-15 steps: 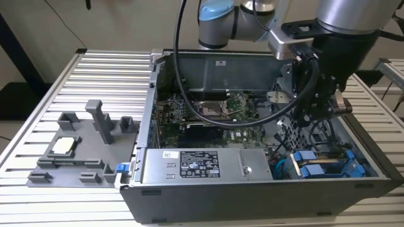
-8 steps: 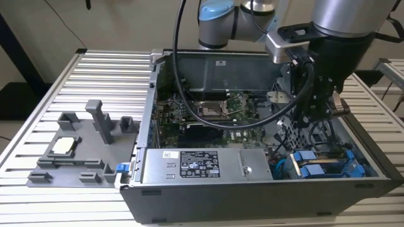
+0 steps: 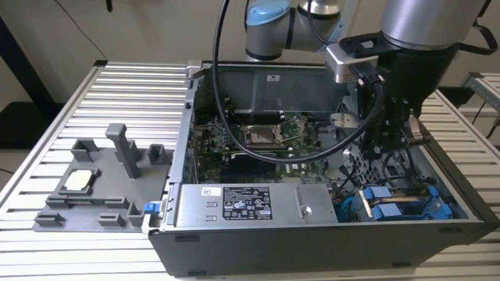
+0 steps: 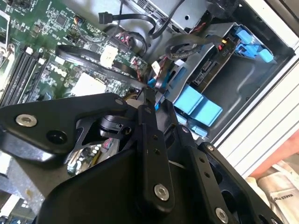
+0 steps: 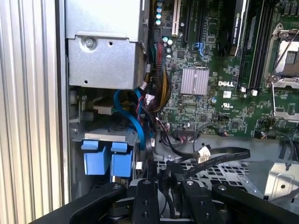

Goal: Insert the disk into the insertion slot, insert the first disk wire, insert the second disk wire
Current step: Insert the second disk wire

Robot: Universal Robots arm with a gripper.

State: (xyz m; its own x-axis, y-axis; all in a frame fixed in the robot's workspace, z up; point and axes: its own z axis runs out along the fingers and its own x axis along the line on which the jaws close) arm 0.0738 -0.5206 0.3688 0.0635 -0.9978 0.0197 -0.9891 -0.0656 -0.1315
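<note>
Ribbed aluminium surface (image 3: 125, 88). Open PC case (image 3: 312, 246) sits on it, centre-right of frame; grey fixture plate (image 3: 109, 187) lies at left, beside the case.

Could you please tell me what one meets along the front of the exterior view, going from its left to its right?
In order: grey fixture plate → power supply → blue-framed disk.
</note>
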